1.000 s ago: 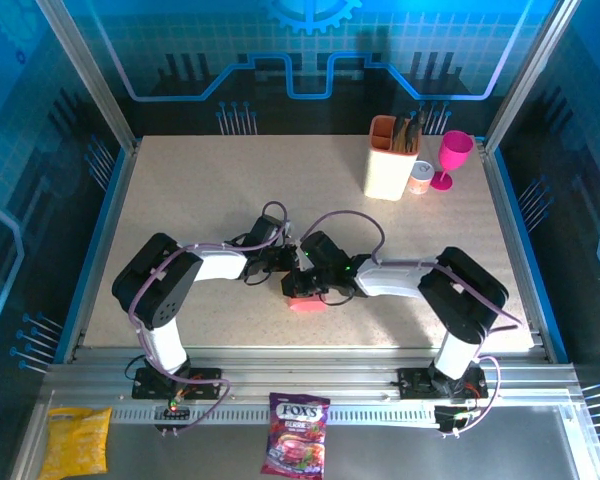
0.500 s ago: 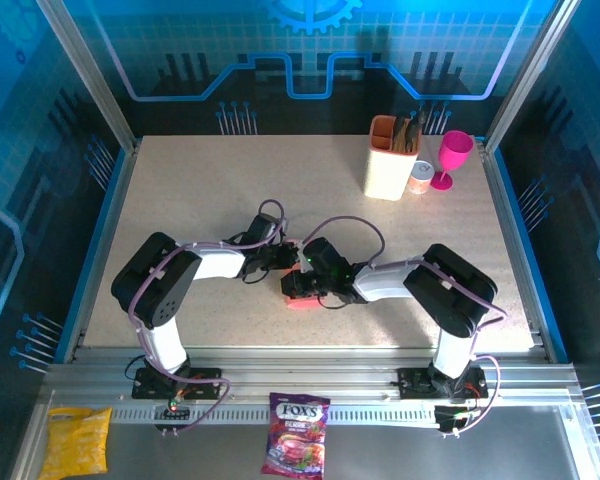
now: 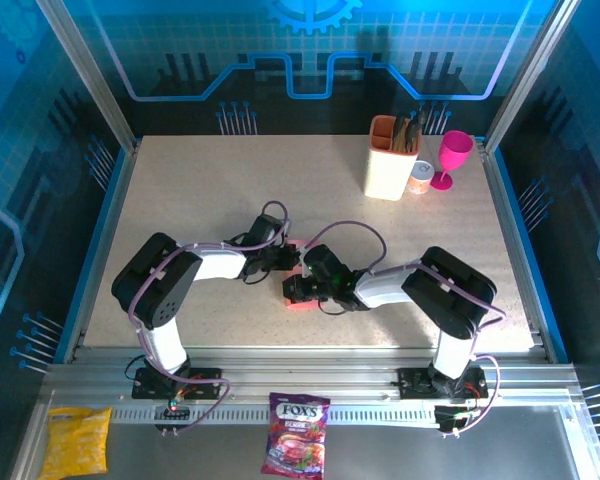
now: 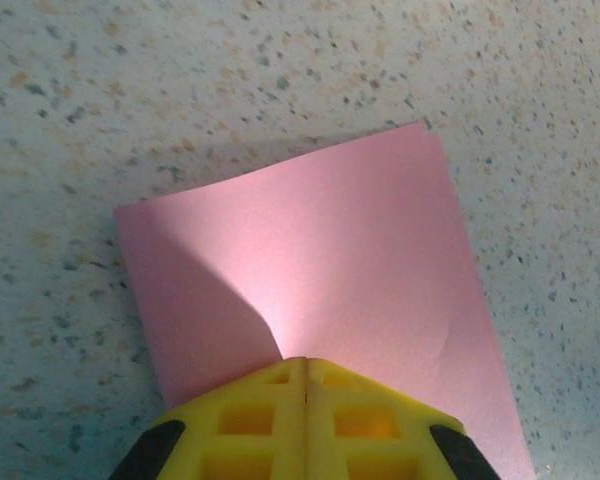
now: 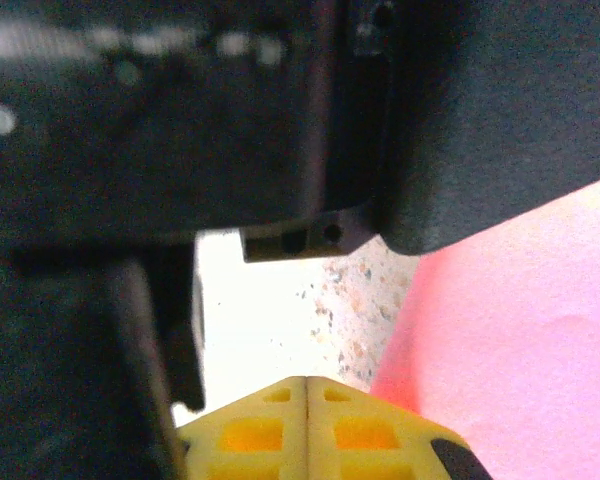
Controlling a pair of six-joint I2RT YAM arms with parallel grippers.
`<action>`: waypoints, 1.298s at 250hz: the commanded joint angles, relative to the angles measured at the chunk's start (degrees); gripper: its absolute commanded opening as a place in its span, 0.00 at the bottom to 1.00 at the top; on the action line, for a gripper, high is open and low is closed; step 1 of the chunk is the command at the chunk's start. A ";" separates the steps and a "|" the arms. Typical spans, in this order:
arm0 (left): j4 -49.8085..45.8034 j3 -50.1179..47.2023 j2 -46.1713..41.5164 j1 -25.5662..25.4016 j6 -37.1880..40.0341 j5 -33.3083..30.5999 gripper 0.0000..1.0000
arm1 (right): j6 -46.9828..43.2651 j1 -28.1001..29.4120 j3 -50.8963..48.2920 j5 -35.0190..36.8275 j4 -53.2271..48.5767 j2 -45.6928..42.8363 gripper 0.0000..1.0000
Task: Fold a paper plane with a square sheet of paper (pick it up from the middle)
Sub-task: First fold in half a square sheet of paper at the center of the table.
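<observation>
Top external view, going from the left: the left gripper [image 3: 288,262] is down low over the bench [image 3: 200,200], well closer to the arm bases than the cream holder [image 3: 390,165] and off to the holder's left. On its wrist camera the yellow jaws are pressed tight together, with the tip sitting well inside the edges of the pink paper [image 4: 320,260]. To me that looks more like pinning the sheet down than pinching it, but I can't say for sure.

The paper itself lies flat on the bench, also left of the holder and nearer the arms. It's a plain four-sided piece with a soft bump next to the tip and a faint crease toward its right side. No pointed nose and no wings that I can see.

The right gripper [image 3: 294,291] comes in from the holder's side and meets the same sheet, jaws closed too. Its wrist view has pink just to the right of the tip and bare bench ahead. I can't tell if it's actually touching.

My guess is we're early on here. Maybe one fold is in, and the nose and wing folds are all left.
</observation>
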 commanded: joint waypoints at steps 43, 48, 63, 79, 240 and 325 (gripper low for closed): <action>-3.89 -0.42 1.39 0.05 -1.49 0.22 0.00 | 3.48 4.70 -7.64 -1.24 -10.98 -4.54 0.00; -4.01 -0.41 1.35 0.01 -1.48 0.14 0.00 | 3.48 4.72 -7.70 -1.33 -11.23 -4.72 0.00; -4.06 -0.42 1.28 0.05 -1.40 0.06 0.00 | 3.61 5.09 -8.08 -1.64 -11.42 -5.32 0.00; -3.98 -0.49 1.27 0.01 -1.53 0.13 0.00 | 4.11 5.16 -8.79 -2.26 -11.04 -6.58 0.00; -2.79 -1.80 0.71 -0.04 -2.10 0.79 0.00 | 0.39 1.29 1.48 2.21 -17.72 -15.06 0.00; -2.84 -1.96 0.37 -0.04 -2.84 1.63 0.00 | 4.01 0.88 0.74 3.27 -6.05 -2.37 0.00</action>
